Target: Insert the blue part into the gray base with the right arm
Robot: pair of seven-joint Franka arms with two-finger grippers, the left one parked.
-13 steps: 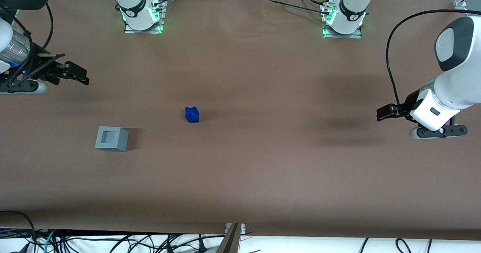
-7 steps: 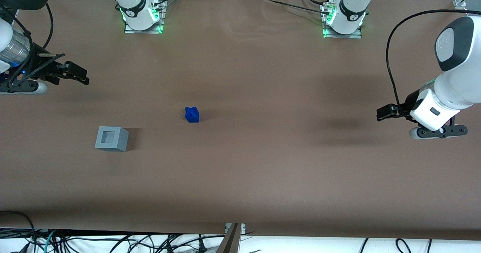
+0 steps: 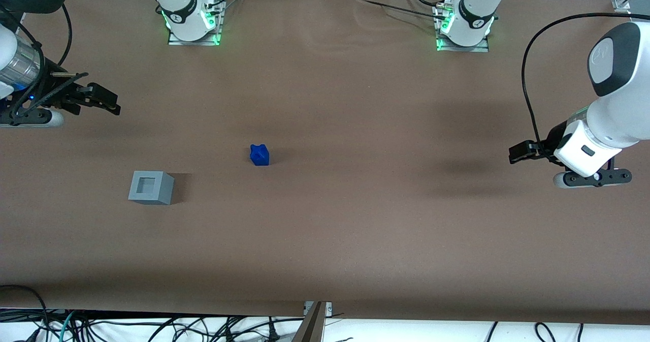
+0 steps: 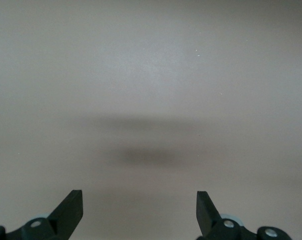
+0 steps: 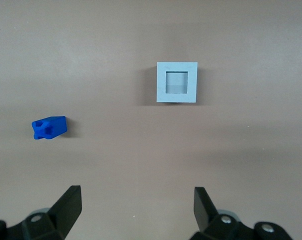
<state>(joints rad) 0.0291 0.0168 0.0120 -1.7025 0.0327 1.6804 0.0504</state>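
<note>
The blue part [image 3: 259, 155] lies on the brown table, near the middle. The gray base [image 3: 151, 187] stands a little nearer the front camera, toward the working arm's end, its square recess facing up. Both show in the right wrist view: the blue part [image 5: 49, 127] and the gray base [image 5: 176, 82]. My right gripper [image 3: 107, 101] hangs above the table at the working arm's end, farther from the front camera than the base. It is open and empty, with its fingers [image 5: 71, 202] wide apart, well clear of both things.
Two arm bases with green lights [image 3: 192, 22] [image 3: 462, 27] are bolted at the table's edge farthest from the front camera. Cables hang below the near edge [image 3: 152, 327]. The brown table top [image 3: 355, 220] stretches wide around the two things.
</note>
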